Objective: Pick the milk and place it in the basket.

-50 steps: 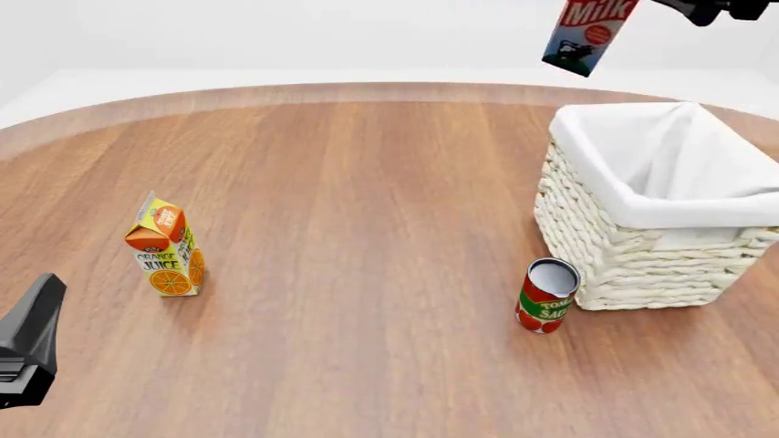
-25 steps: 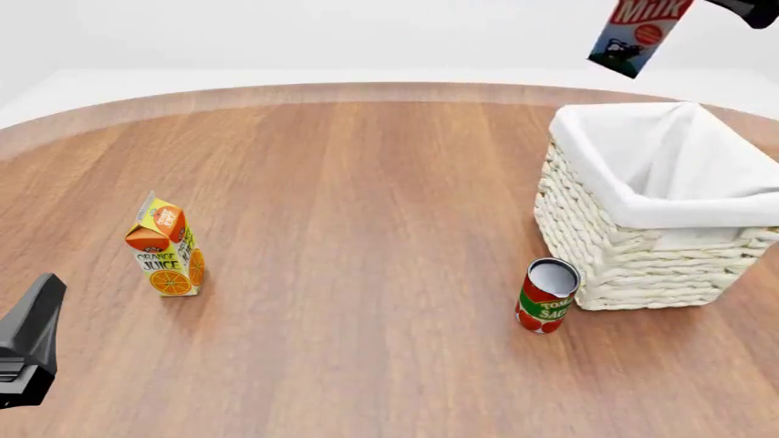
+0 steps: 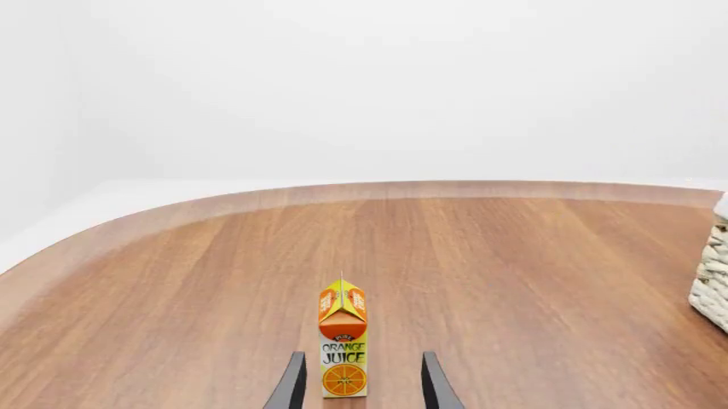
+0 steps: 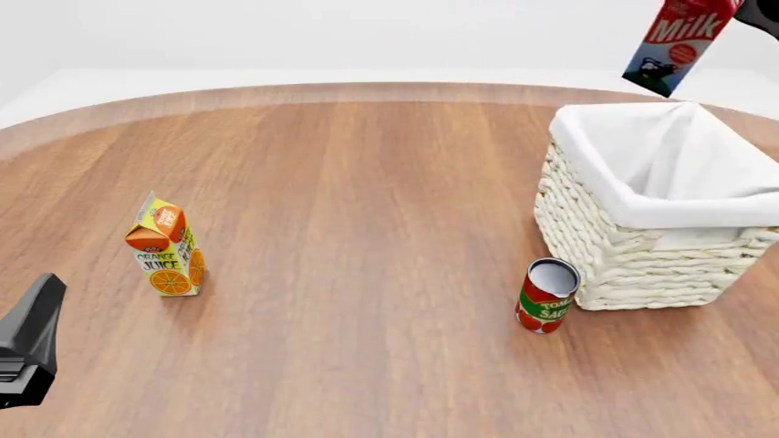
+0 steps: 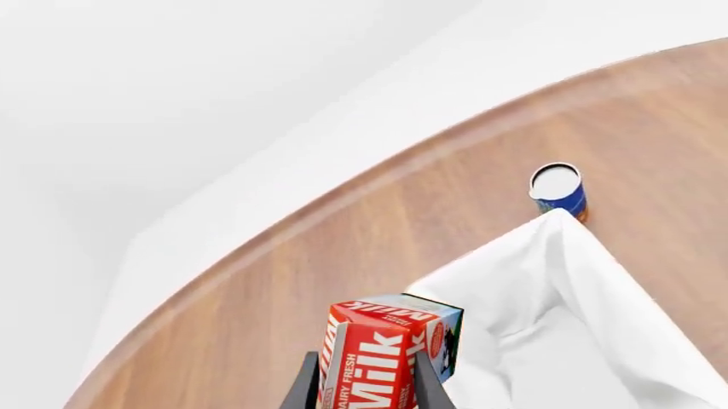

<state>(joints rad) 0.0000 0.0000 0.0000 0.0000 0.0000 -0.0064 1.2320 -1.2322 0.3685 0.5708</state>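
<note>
The milk (image 4: 677,44), a red-topped carton with a cow picture, hangs tilted in the air above the far rim of the white wicker basket (image 4: 621,251). My right gripper (image 5: 364,388) is shut on the milk (image 5: 381,354), and the basket's white cloth lining (image 5: 569,332) lies just beyond it. In the front view only a dark bit of that gripper (image 4: 767,11) shows at the top right corner. My left gripper (image 3: 361,385) is open and empty, low at the table's near left (image 4: 27,347).
An orange juice carton (image 4: 164,248) stands on the left of the wooden table, straight ahead of the left fingers (image 3: 343,345). A red tomato can (image 4: 548,297) stands against the basket's near left corner. The right wrist view shows a small can (image 5: 560,189) beyond the basket.
The right gripper has carried the milk to the right and slightly down, from left of the basket's far side to above its far rim. The left arm has not moved.
</note>
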